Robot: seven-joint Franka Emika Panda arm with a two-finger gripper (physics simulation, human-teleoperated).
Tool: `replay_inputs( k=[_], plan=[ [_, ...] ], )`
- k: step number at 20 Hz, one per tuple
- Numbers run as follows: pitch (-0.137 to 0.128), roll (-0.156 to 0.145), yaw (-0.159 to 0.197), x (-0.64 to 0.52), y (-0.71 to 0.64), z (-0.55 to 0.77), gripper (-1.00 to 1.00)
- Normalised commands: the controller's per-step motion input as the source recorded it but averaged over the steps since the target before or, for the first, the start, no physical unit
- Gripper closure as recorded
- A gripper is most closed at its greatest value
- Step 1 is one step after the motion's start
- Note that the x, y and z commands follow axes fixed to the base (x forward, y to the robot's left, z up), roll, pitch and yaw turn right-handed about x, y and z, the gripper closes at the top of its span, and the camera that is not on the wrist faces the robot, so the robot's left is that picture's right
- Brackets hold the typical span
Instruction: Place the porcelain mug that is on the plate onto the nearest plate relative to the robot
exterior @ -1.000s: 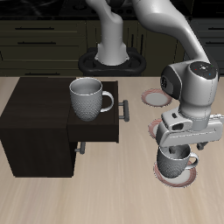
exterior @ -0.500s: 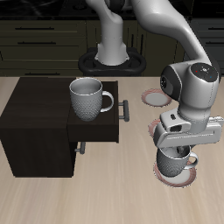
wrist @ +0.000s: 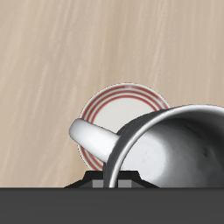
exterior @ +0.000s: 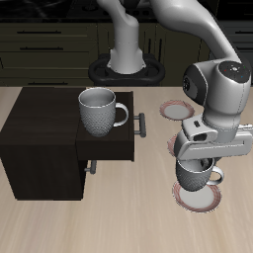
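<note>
My gripper point(exterior: 202, 158) is shut on the rim of the porcelain mug point(exterior: 197, 177), a greyish-white dimpled mug with its loop handle point(exterior: 214, 177) sticking out sideways. I hold it upright, a little above the plate point(exterior: 203, 198) nearest the table's front edge, and it no longer rests on that plate. In the wrist view the mug's pale inside point(wrist: 171, 153) and handle point(wrist: 91, 136) fill the near field, with the ringed plate point(wrist: 118, 107) on the wood below. The fingertips are visible on either side of the mug's wall.
A larger dimpled mug point(exterior: 99, 111) stands on a dark cabinet point(exterior: 40, 138) with an open drawer point(exterior: 111, 146). A second plate point(exterior: 177, 108) lies farther back near the robot's base point(exterior: 126, 67). A third plate's rim point(exterior: 175, 144) shows beside my gripper.
My gripper has risen with the mug, lifting it off the front plate. The larger mug and cabinet have not moved.
</note>
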Motion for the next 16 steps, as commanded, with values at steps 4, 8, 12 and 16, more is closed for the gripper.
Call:
replay_inputs(
  k=[4,8,12,16],
  plan=[
    [-0.044,0.001,-0.019,-0.12,-0.02,0.4,1.0],
    [-0.016,-0.01,-0.065,-0.15,-0.06,0.37,1.0],
    [-0.074,-0.013,-0.028,-0.22,0.0,0.49,1.0],
    [-0.037,0.003,0.002,-0.18,0.12,0.07,1.0]
  ],
)
